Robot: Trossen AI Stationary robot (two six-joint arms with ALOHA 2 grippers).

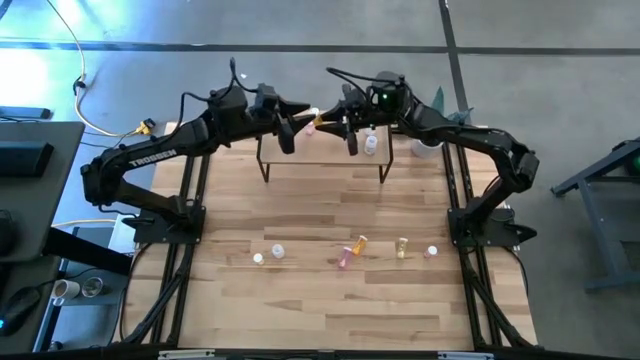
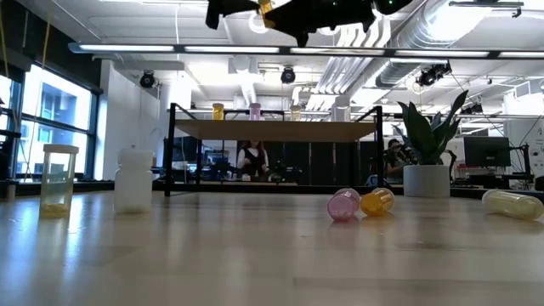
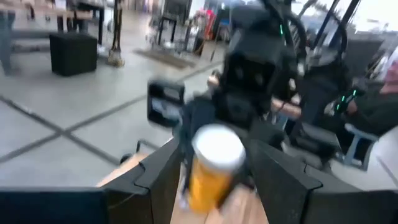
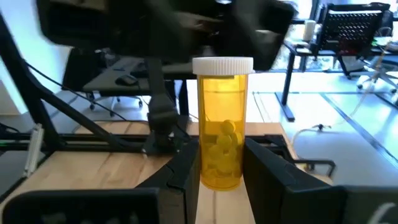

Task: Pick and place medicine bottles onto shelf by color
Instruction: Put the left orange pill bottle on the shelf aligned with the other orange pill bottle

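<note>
Light-wood worktop (image 1: pixel 330 290) on a grey floor (image 1: pixel 560 50). Potted plant (image 2: pixel 427 144) at the far right corner; yellow cable (image 1: pixel 95 120) and desk (image 1: pixel 30 200) at left. Seated person (image 2: pixel 252 159) beyond.

High view: overhead, facing steeply down, far enough to take in the whole pale wooden tabletop (image 1: pixel 330 290), both dark arms and the low light-wood shelf on thin black legs (image 1: pixel 322 160) at the far edge. Low view: at table-top height, facing level across the boards toward that same shelf (image 2: pixel 276 130) and the room behind, with nearby fallen bottles large in frame. Wrist views: each close behind its own dark fingers, facing the other arm over the shelf, the left on a white-capped orange bottle (image 3: pixel 211 165), the right on a white-capped amber pill bottle (image 4: pixel 222 121).
</note>
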